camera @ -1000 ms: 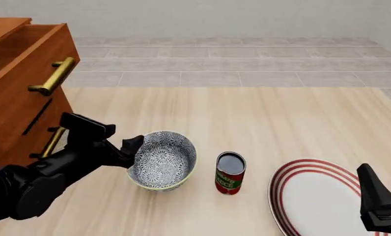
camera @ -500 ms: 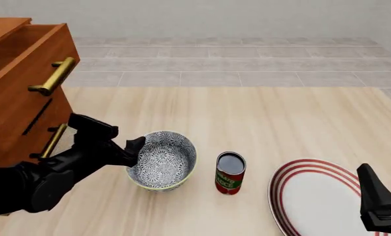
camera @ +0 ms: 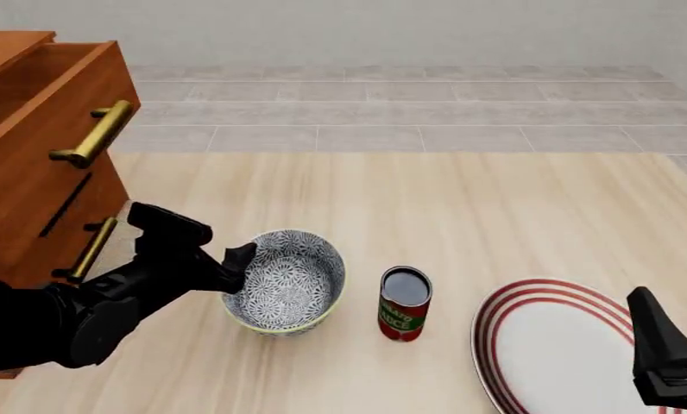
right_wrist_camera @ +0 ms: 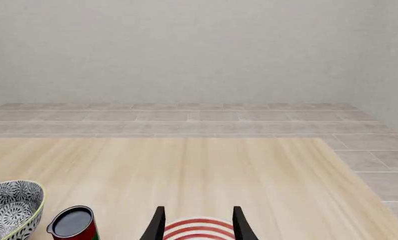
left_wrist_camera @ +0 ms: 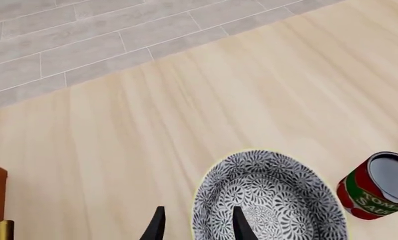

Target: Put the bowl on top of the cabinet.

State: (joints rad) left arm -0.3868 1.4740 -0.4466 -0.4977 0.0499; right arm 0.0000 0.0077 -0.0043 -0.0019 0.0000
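Pale wood tabletop (camera: 459, 207) fills the scene, backed by grey floor tiles and a plain wall, and the cabinet (camera: 33, 147) stands tall at its left edge, reddish-brown with brass bar handles, its flat top running out of the front view's upper left corner. Right of the cabinet's foot, on the table, sits the bowl (camera: 286, 280), upright and mouth up, with a red can (camera: 405, 304) just beside it on the right and a red-ringed plate (camera: 568, 345) farther right again. Of the two arms the left is plainly the nearer: the left gripper (left_wrist_camera: 196, 231) is at the bowl's cabinet-side rim, its two fingers parted, one inside the wall and one outside, so the rim lies between them but does not look pinched yet. From there the cabinet's top lies up and to the left of the bowl. Well apart from the bowl, the right gripper (right_wrist_camera: 196, 226) hangs over the plate with its fingers spread and nothing between them
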